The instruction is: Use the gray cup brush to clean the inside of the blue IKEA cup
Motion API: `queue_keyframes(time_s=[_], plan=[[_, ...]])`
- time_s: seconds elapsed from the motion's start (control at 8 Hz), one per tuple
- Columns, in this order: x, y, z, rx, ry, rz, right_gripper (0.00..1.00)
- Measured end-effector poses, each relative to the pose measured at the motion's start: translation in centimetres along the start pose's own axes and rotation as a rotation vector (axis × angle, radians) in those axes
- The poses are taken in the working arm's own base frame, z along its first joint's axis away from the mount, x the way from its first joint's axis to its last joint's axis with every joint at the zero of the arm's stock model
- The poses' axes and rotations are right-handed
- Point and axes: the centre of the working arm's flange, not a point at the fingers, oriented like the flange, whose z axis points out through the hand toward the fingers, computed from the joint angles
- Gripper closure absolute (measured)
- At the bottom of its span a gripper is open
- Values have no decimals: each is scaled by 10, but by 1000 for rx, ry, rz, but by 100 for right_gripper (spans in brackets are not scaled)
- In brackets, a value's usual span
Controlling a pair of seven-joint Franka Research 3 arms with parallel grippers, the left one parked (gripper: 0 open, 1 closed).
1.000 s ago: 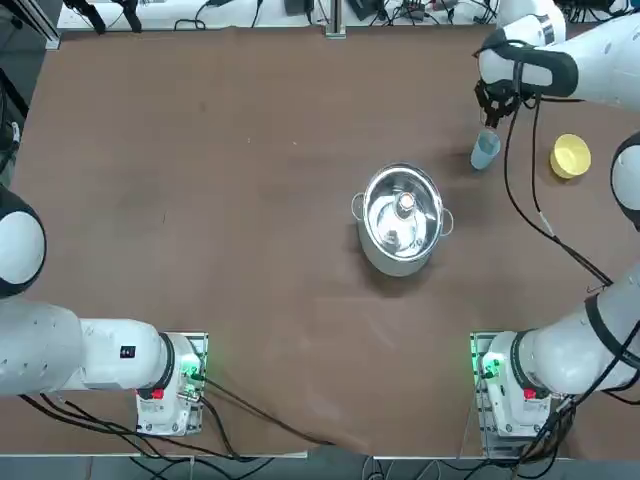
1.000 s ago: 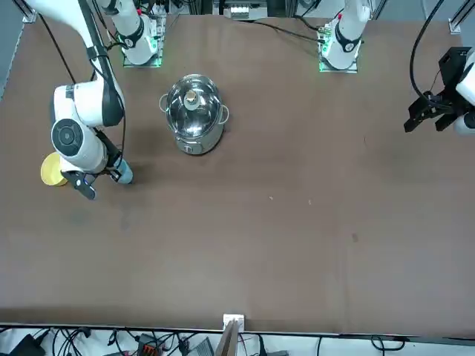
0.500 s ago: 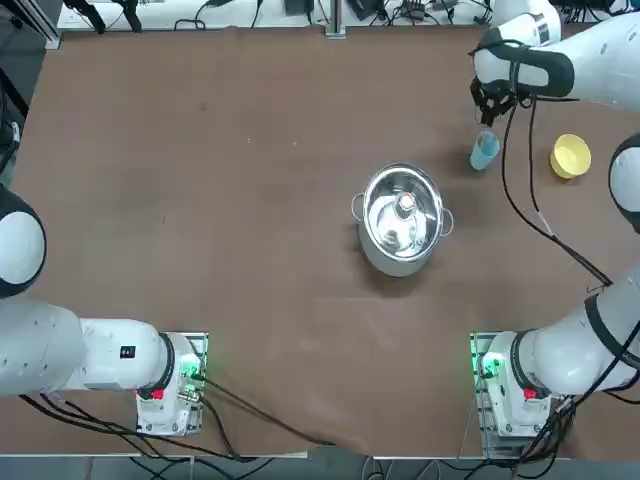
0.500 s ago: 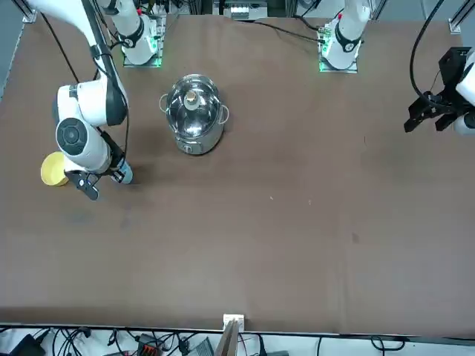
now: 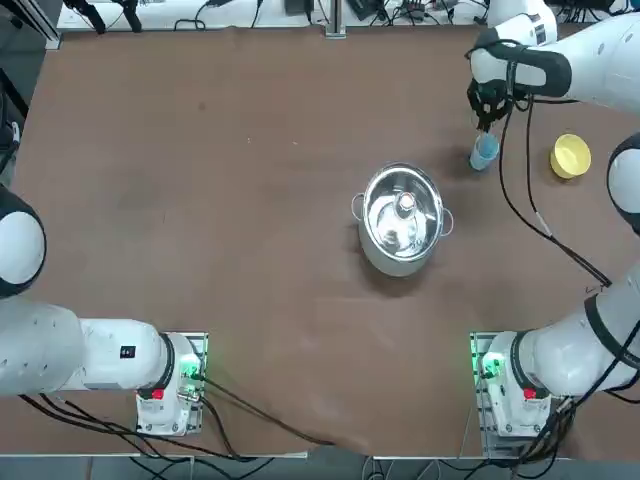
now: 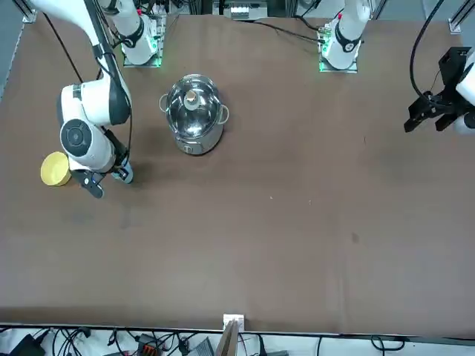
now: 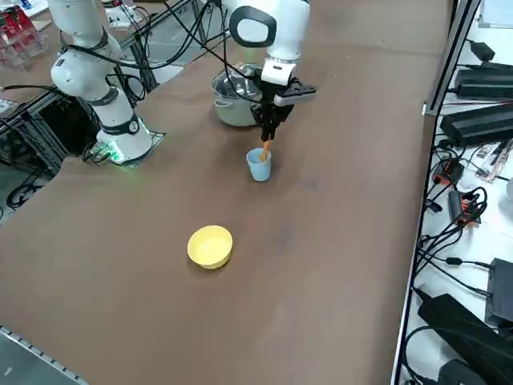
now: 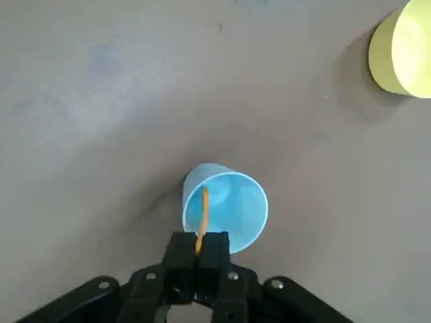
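The blue IKEA cup (image 8: 225, 205) stands upright on the brown table, at the far right in the top view (image 5: 484, 152). My right gripper (image 8: 199, 252) hangs just above the cup's rim and is shut on the gray cup brush (image 8: 202, 215), a thin orange stick. The brush points down into the cup, close to its inner wall. In the right side view the gripper (image 7: 268, 132) is straight over the cup (image 7: 259, 165), and the brush (image 7: 264, 149) bridges the short gap between them. The front view shows the cup (image 6: 126, 175) partly hidden behind the wrist.
A yellow bowl (image 5: 570, 156) sits on the table to the right of the cup, also seen in the side view (image 7: 210, 245). A steel pot (image 5: 402, 218) with side handles stands mid-table, nearer the robot's bases. Black cables hang from the right arm beside the cup.
The right wrist has shifted slightly left in the top view, away from the yellow bowl, carrying the brush over the cup. The cup, bowl and pot have not moved.
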Motion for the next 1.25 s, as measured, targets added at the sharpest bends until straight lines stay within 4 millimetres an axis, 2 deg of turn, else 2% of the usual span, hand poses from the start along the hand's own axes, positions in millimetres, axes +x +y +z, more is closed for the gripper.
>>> queue_keyframes(time_s=[0.5,1.25], plan=[[2,10,4,-47,-39,13,97],[19,25,5,-43,-39,51,97]])
